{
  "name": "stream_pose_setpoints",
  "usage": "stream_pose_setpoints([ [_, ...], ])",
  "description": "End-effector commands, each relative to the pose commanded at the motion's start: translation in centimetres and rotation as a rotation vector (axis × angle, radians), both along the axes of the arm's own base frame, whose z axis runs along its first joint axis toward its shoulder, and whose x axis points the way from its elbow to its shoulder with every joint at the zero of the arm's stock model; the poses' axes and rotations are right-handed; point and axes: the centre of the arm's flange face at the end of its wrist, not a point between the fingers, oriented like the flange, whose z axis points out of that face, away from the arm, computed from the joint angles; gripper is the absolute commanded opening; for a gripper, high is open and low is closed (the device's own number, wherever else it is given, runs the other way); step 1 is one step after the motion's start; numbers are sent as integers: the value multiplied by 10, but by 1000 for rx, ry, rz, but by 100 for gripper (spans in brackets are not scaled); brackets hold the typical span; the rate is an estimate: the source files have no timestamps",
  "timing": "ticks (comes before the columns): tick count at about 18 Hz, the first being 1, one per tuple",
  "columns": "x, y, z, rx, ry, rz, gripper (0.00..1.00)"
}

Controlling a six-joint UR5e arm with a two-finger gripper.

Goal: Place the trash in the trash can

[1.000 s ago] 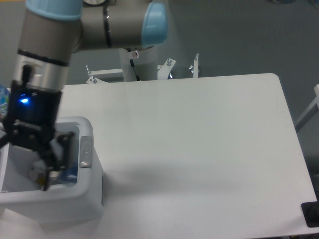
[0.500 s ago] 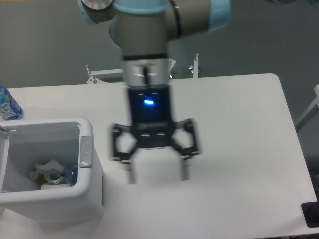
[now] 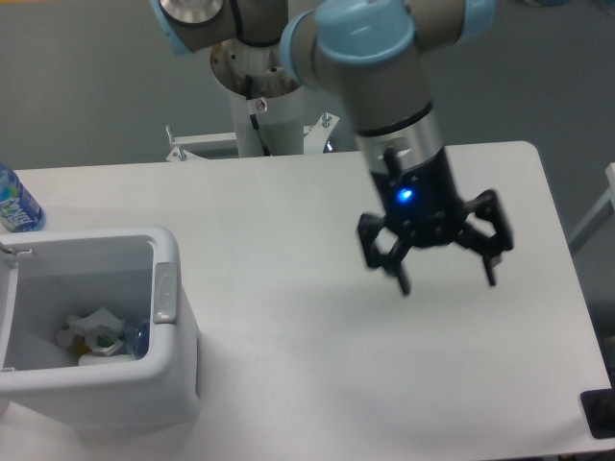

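While tool (image 3: 447,281) hangs empty, fingers spread, paper wad (image 3: 93,328) lies inside trash can (image 3: 165,379), bottle orientation unclear

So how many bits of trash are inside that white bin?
2 that I can make out: a crumpled paper wad and, right of it, a crushed bottle, both at the trash can bottom; more may be hidden.

Even, cool overhead light, soft shadows on the table (image 3: 288,221), slight motion blur on the tool (image 3: 444,280).
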Motion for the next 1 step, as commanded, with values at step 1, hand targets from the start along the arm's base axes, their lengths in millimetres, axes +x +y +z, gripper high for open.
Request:
stream_pose_setpoints([
  [1, -2, -2, 0, 1, -2, 5, 100],
])
